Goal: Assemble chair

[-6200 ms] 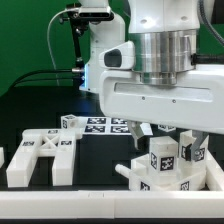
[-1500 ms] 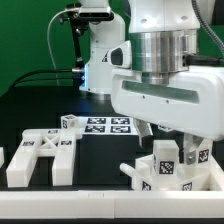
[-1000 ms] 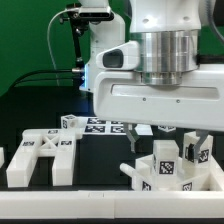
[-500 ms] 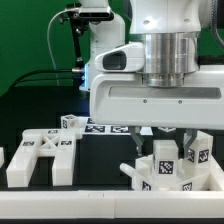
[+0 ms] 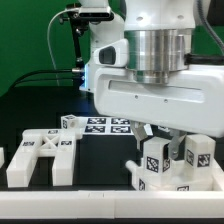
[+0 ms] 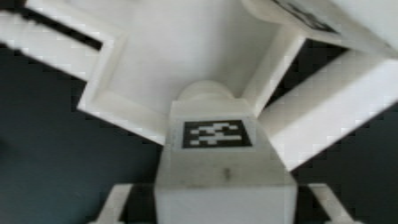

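Observation:
In the wrist view a white chair bar (image 6: 217, 140) with a square tag runs straight between the fingers of my gripper (image 6: 224, 206). The fingers (image 6: 121, 205) press in on both of its sides with only thin dark strips showing, so the gripper is shut on the bar. Under the bar lies a wider white chair panel (image 6: 151, 75). The exterior view shows the same tagged bar (image 5: 155, 162) upright at the lower right, beside another tagged piece (image 5: 197, 153). There the grey fingers show below the hand's broad white body.
A white H-shaped chair piece (image 5: 42, 158) lies at the exterior view's left, with a small tagged block (image 5: 70, 123) behind it. The marker board (image 5: 105, 125) lies flat at the middle back. A white rim (image 5: 100, 208) runs along the front of the black table.
The jaws have narrowed onto the tagged bar. The bar has shifted toward the exterior view's left and is now turned; the neighbouring tagged piece has barely moved.

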Robot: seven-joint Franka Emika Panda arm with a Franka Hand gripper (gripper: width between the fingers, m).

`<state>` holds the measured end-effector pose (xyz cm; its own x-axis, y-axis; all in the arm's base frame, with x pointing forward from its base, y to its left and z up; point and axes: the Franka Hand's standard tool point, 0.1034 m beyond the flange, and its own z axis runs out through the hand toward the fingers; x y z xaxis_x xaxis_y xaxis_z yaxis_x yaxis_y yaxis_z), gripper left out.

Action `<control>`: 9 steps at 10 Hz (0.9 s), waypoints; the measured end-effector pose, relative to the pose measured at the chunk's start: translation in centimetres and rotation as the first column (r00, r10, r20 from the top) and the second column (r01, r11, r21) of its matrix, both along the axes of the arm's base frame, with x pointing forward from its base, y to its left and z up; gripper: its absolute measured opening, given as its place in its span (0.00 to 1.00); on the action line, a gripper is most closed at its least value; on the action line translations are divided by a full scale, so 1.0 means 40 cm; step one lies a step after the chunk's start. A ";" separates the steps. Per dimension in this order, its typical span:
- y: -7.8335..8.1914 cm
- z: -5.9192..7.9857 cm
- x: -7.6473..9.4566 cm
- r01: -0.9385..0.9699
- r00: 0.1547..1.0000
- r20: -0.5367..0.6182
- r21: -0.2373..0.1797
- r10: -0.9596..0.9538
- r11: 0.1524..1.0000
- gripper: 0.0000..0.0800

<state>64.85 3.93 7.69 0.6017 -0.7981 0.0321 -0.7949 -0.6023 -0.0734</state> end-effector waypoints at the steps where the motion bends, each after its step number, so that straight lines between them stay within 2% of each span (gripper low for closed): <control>1: 0.001 -0.005 0.000 0.173 0.985 -0.011 0.019 -0.173 0.985 0.35; 3: 0.000 0.000 0.011 0.462 0.886 -0.063 0.062 -0.459 0.884 0.36; 8: 0.000 -0.008 0.007 0.714 0.699 -0.093 0.061 -0.709 0.697 0.36; 9: 0.000 -0.009 0.007 0.718 0.696 -0.093 0.060 -0.712 0.694 0.36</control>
